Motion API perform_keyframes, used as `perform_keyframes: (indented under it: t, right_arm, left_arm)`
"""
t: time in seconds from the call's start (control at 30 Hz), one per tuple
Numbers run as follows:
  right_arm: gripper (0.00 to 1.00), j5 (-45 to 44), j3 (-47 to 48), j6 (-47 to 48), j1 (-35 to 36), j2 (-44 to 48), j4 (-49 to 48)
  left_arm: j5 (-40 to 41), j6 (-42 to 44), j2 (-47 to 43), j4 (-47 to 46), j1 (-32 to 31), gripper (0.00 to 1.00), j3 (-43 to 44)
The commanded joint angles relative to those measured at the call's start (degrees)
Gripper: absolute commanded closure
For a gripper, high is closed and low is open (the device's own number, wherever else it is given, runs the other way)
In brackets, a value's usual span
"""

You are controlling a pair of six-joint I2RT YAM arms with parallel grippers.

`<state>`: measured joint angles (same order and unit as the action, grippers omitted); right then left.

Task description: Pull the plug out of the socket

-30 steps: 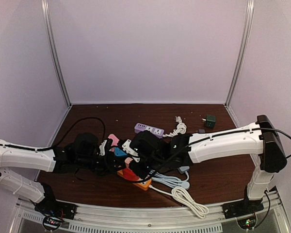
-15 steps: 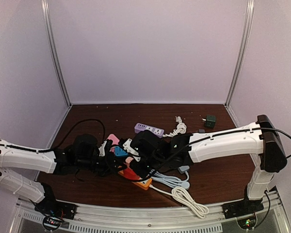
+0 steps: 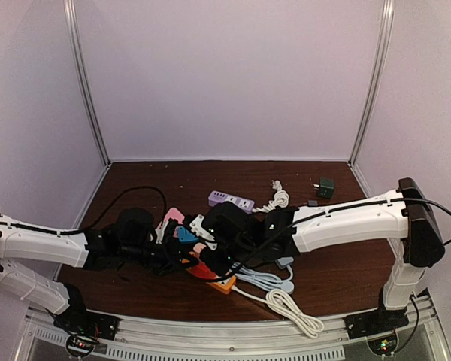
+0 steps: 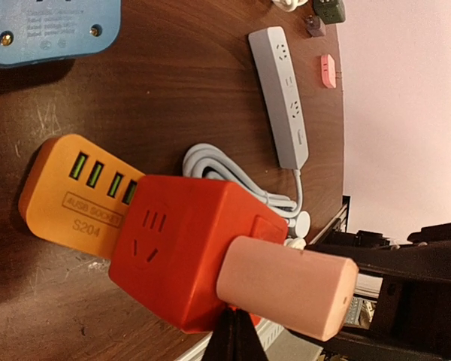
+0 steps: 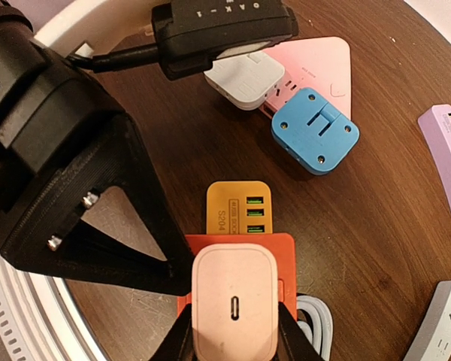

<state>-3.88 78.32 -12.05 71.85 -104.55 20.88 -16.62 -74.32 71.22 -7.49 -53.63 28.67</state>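
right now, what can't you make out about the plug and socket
- Pink plug prongs: buried in the red socket cube, both wrist views.
- Right fingers: tips cut off by the right wrist view's bottom edge.
- Top view: plug hidden under the right arm.
- Left fingers: dark sliver at frame edge; contact unclear.

blue adapter (image 5: 314, 129) beside pink strip (image 5: 316, 64) | purple strip (image 3: 231, 200) behind | green block (image 3: 327, 187), perhaps a charger, far-right

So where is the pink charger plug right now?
In the right wrist view it sits bottom centre: the pink charger plug is plugged into the red socket cube against the orange USB strip, with the right gripper clamped on its sides.
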Motion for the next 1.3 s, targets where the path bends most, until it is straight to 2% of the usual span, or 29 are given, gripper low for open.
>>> perform_keyframes:
  t: [0.0,0.37,1.27]
  right_arm:
    - [0.87,0.49,-0.53,-1.03,0.04,2.48,-4.83]
    - [0.88,-0.96,-2.24,-0.94,0.04,5.1,-7.08]
    - [0.88,-3.56,-6.77,-0.1,0.04,10.91,-12.17]
  left_arm:
    - [2.98,-1.1,1.86,8.64,-0.34,1.0,0.48]
    - [4.81,-2.22,5.41,13.06,-0.34,1.0,3.03]
    - [7.08,-4.59,9.11,16.93,-0.34,1.0,5.25]
